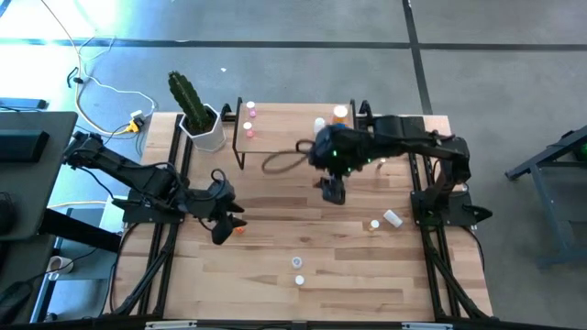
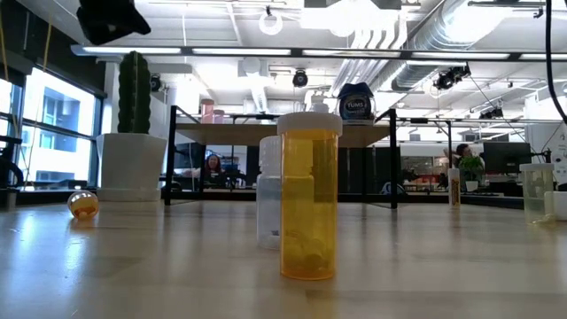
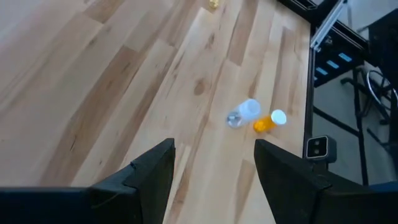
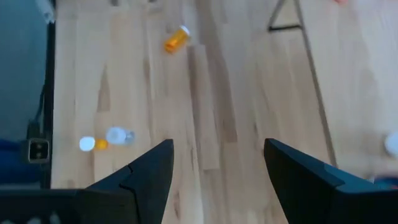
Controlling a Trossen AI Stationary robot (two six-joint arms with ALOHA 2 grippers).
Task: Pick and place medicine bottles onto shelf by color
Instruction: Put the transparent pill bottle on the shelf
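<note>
The shelf (image 1: 284,130) stands at the table's far side, and two pink bottles (image 1: 249,120) stand on its left end. A white bottle (image 1: 319,123) and an orange one (image 1: 341,114) stand on its right end, and a blue bottle (image 2: 356,101) shows there in the low view. My left gripper (image 1: 225,222) (image 3: 214,165) hovers open beside a lying orange bottle (image 1: 239,229) (image 2: 82,205). My right gripper (image 1: 332,190) (image 4: 217,165) hangs open over the table's middle, in front of the shelf. A clear bottle (image 3: 242,113) lies beside an upright orange bottle (image 3: 267,121) near the right edge.
A cactus in a white pot (image 1: 204,126) stands left of the shelf. An orange bottle (image 2: 310,199) and a clear one (image 2: 269,202) stand upright near the table's near edge. Bare planks lie between the two grippers. Black frame rails run along both sides.
</note>
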